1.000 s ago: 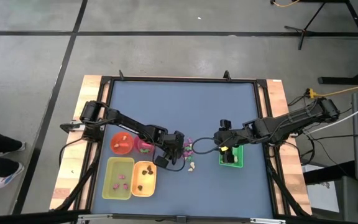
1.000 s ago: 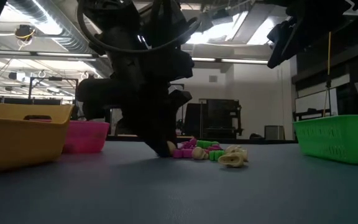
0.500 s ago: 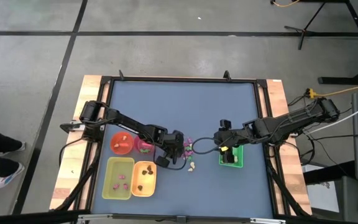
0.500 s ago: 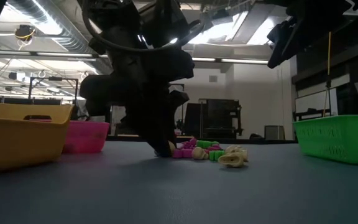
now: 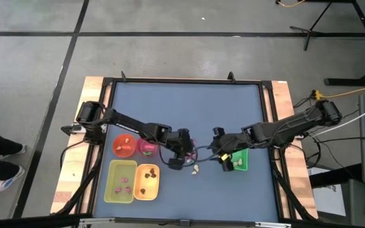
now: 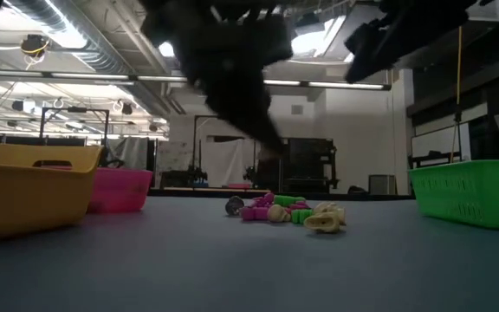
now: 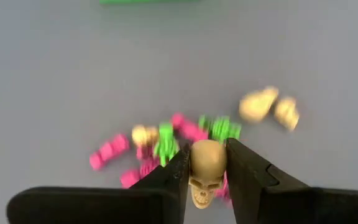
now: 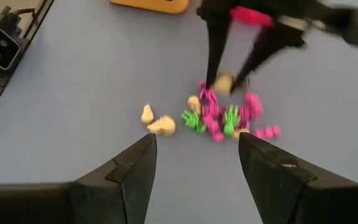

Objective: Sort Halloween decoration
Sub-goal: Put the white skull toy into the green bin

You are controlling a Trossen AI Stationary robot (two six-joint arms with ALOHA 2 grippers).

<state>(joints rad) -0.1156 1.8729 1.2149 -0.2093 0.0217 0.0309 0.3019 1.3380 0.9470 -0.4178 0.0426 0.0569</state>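
The Halloween decoration lies as a small pile (image 5: 193,154) of magenta, green and cream trinkets on the blue table, also seen in the low view as the pile (image 6: 286,211) and the right wrist view as the pile (image 8: 224,118). Two cream pieces (image 7: 268,107) lie a little apart from it. My left gripper (image 7: 207,155) hangs above the pile, shut on a cream skull (image 7: 206,167). My right gripper (image 8: 197,146) stands open beside the pile on its right, higher up, with nothing between its fingers. My left gripper pinches the cream skull by its two sides (image 7: 194,169) between the two fingers (image 7: 178,173). The fingers slant down from the table's left side. The skull is lifted clear of the table and the pile, as the right wrist view shows at the skull (image 8: 224,82).
An orange bowl (image 5: 123,146) and a pink bowl (image 5: 147,148) stand left of the pile. In front of them are a yellow-green tray (image 5: 120,182) and an orange-yellow tray (image 5: 147,181). A green tray (image 5: 237,159) sits under my right arm. The far half of the table is bare.
My left gripper has risen from the pile's left edge, where its fingertips stood on the table, and has rolled about its own line, carrying the cream skull up clear. My right gripper has gone toward the table's left, closer to the pile, and tipped.
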